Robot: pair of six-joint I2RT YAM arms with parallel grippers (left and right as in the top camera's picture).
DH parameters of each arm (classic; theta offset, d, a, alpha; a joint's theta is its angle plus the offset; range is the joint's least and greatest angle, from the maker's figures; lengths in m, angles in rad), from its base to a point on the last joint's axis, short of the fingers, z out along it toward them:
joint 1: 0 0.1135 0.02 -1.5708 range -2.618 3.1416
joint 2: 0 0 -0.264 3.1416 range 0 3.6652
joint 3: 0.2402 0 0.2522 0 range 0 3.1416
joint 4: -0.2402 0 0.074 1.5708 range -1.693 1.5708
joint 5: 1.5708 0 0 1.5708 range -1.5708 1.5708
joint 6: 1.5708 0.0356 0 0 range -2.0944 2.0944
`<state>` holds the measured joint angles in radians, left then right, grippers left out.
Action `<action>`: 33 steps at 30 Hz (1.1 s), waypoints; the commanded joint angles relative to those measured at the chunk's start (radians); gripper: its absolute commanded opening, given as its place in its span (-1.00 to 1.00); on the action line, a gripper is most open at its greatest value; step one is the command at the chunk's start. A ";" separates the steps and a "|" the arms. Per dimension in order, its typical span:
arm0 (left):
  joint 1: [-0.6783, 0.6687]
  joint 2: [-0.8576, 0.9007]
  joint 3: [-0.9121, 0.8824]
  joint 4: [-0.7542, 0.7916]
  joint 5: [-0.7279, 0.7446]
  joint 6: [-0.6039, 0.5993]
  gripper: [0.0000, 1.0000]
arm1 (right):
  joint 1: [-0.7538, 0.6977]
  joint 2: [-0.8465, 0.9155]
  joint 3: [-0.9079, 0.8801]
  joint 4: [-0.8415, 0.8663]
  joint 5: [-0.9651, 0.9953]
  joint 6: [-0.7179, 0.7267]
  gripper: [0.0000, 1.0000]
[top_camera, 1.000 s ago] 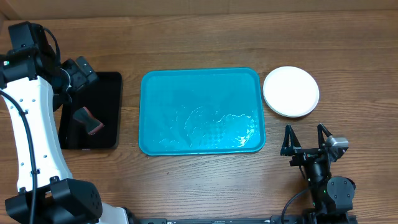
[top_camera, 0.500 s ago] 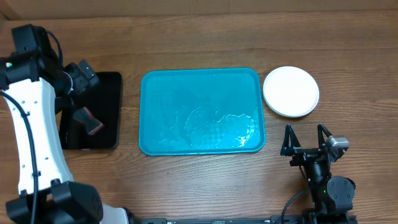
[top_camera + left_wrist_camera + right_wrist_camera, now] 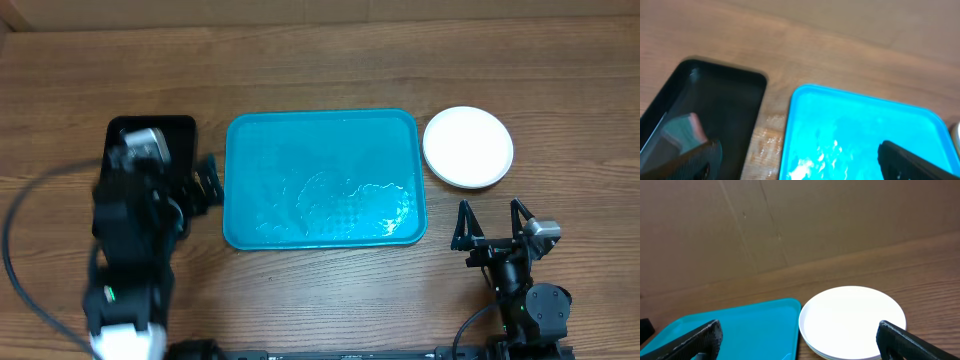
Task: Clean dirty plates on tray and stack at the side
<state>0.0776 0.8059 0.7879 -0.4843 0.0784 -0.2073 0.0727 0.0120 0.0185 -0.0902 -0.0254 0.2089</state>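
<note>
The turquoise tray lies mid-table with nothing on it and has wet streaks; it also shows in the left wrist view and the right wrist view. A stack of plates with the white one on top stands on the table just right of the tray, and also shows in the right wrist view. The blue and yellow-green plates cannot be told apart under it. My left gripper is open and empty over the tray's left edge. My right gripper is open and empty, in front of the plates.
A black tray lies left of the turquoise tray, mostly under my left arm. In the left wrist view the black tray holds a grey and pink cleaning block. A cardboard wall stands behind the table.
My left arm has swung from the far left edge to above the black tray, its gripper now at the turquoise tray's left edge. The right arm has not moved.
</note>
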 commanded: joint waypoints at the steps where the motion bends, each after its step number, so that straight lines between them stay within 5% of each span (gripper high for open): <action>1: -0.008 -0.190 -0.169 0.096 0.045 0.073 1.00 | 0.005 -0.009 -0.011 0.006 0.006 0.000 1.00; 9: -0.006 -0.460 -0.415 0.256 0.042 0.073 1.00 | 0.005 -0.009 -0.011 0.006 0.006 0.000 1.00; 26: -0.006 -0.718 -0.761 0.715 -0.039 0.069 1.00 | 0.005 -0.009 -0.011 0.006 0.006 0.000 1.00; 33: -0.009 -0.775 -0.784 0.725 -0.073 0.070 1.00 | 0.005 -0.009 -0.011 0.006 0.006 0.000 1.00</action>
<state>0.0731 0.0559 0.0116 0.2337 0.0505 -0.1532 0.0727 0.0120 0.0185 -0.0898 -0.0254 0.2089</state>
